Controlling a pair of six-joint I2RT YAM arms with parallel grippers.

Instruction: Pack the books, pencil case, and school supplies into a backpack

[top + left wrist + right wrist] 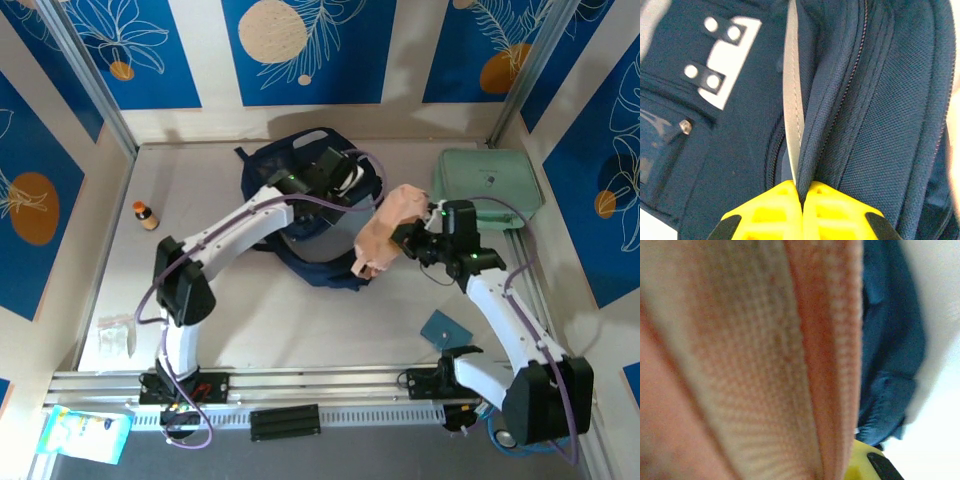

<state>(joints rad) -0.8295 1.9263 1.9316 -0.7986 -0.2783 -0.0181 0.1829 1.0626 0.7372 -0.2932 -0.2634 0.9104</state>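
right gripper (pixel 408 240) — tips hidden, gripping blurred peach-pink woven pouch (pixel 385 225) | left gripper (pixel 802 200) — clenched on grey stripe (pixel 792 100) of navy-blue fabric backpack (pixel 890 100)

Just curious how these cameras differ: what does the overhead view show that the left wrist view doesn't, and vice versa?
Overhead adds the right gripper holding a peach pencil case, a mint-green case, a small bottle and a teal booklet. Left wrist adds close detail: a grey stripe pinched between shut yellow fingers, and a pale patch with rivets. Both share the navy backpack and the left gripper on it.
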